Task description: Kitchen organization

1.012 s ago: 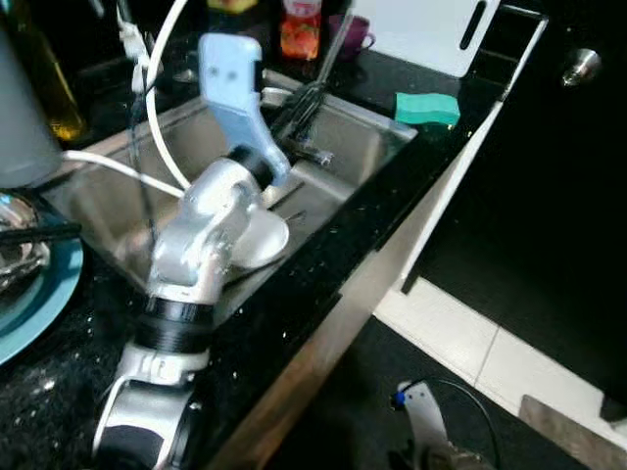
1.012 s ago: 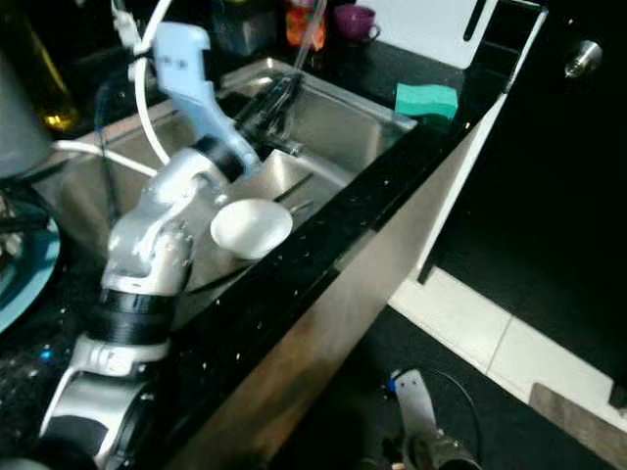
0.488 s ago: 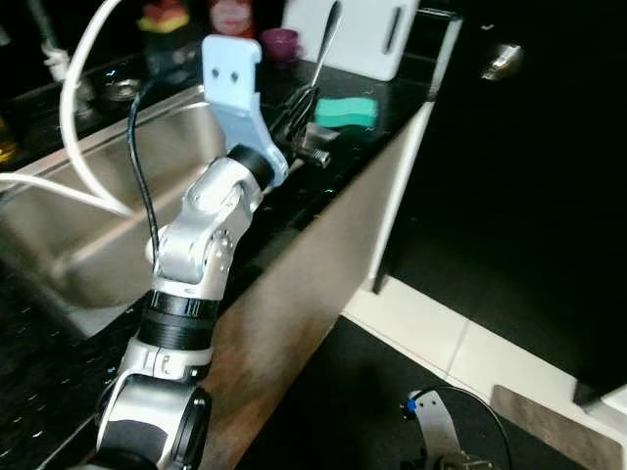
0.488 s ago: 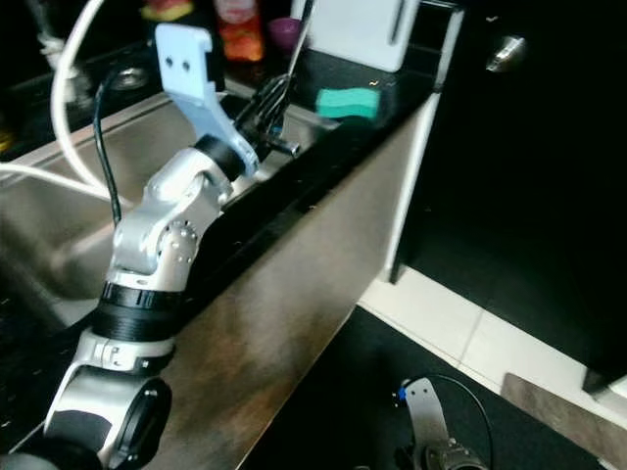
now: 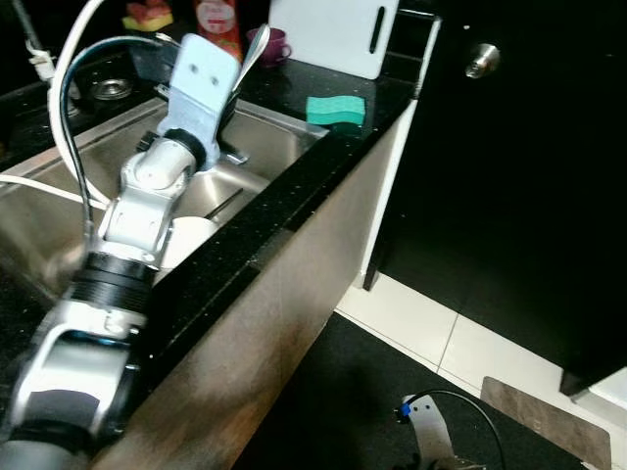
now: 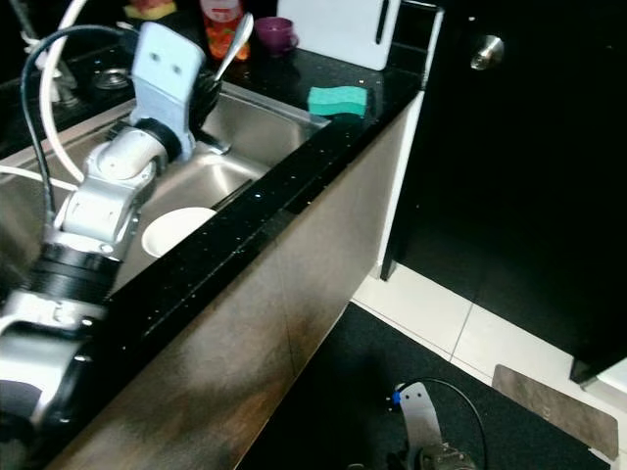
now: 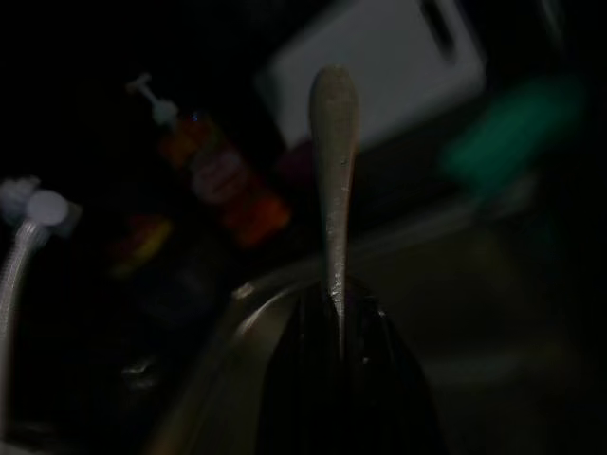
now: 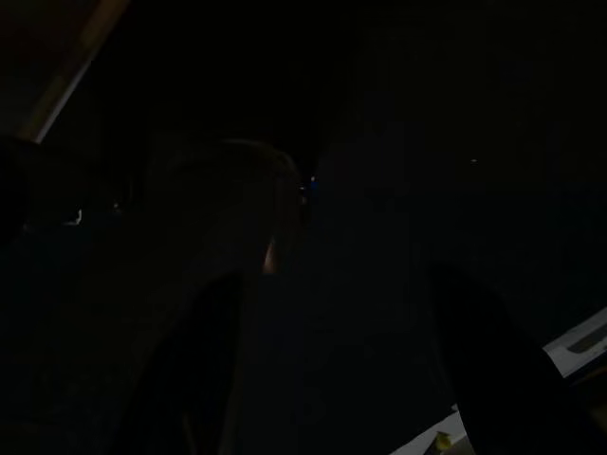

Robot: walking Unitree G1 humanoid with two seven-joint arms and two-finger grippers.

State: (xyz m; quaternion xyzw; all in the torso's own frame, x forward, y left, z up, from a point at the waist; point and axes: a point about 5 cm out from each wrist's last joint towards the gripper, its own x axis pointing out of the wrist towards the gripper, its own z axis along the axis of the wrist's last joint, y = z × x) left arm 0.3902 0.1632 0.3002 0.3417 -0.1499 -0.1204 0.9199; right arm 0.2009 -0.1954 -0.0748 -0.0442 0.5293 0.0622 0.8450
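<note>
A silver spoon [image 5: 253,49] stands upright over the steel sink [image 5: 279,132], bowl end down in my left gripper [image 7: 340,303], which is shut on it. In the left wrist view the spoon's handle [image 7: 332,171] rises from between the black fingers. Below the arm, a white bowl [image 6: 176,227] lies on the sink floor. My right arm [image 5: 431,446] hangs idle low over the floor. In the dark right wrist view the right gripper [image 8: 334,275] has its two fingers apart with nothing between them.
A green sponge [image 5: 335,110] lies on the black counter by the sink's far corner. Behind it are a white cutting board [image 5: 333,34], a purple cup [image 5: 266,41] and a red bottle [image 5: 217,20]. A white hose [image 5: 69,117] loops over the sink. A black door with a knob [image 5: 480,61] stands to the right.
The camera has swung right along the counter, so the blue plate has left the view. My left gripper stays shut on the spoon over the sink.
</note>
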